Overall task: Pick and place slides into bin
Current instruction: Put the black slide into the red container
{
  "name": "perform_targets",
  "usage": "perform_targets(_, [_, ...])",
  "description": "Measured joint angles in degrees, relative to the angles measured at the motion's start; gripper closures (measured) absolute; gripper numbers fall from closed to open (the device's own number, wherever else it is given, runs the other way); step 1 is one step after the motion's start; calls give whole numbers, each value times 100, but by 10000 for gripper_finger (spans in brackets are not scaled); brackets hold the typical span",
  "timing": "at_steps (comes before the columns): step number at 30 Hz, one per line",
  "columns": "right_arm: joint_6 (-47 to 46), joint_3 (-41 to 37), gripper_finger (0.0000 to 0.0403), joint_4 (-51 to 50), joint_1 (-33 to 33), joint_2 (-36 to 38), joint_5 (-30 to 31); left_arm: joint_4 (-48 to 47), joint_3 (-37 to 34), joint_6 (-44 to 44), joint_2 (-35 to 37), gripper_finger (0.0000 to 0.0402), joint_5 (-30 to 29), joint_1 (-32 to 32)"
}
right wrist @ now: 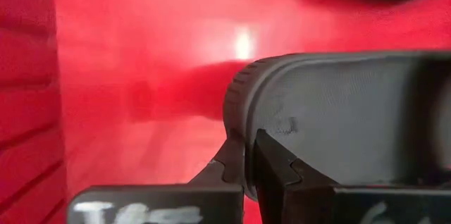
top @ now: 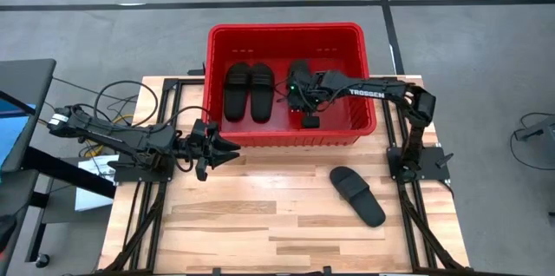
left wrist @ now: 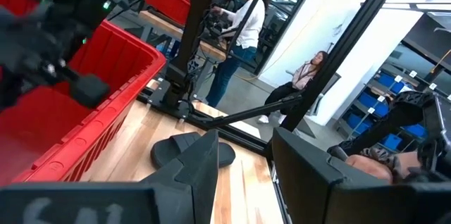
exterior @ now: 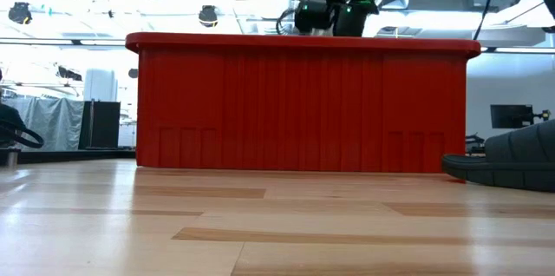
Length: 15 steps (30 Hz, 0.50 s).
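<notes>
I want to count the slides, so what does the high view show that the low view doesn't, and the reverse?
Only the high view shows inside the bin: two slides side by side, plus a third under the right gripper, shut on it by the right wrist view. Only the low view shows the room behind. Both show the bin and the fourth slide on the table.

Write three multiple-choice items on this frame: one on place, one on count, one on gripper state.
1. Where is the right gripper?
A. inside the bin
B. over bare table
C. off the table

2. How many slides lie side by side in the bin's left half?
A. none
B. two
C. four

3. What is the right gripper doing?
A. open and empty
B. shut on a slide
C. shut on the bin's rim

Answers: 1 A, high view shows it within the red walls; 2 B, a pair shows there; 3 B, right wrist view shows fingers pinching a slide's edge.
</notes>
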<state>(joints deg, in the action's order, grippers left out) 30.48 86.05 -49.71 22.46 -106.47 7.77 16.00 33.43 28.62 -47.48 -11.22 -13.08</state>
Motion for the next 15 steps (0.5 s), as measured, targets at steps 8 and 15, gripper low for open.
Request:
perform_targets(8, [59,112,403,-112,6,-623,1,12,0,4,0,276,2,0])
perform_targets(15, [111,382,403,-63,6,-733,2,-3,0,50,0,276,4,0])
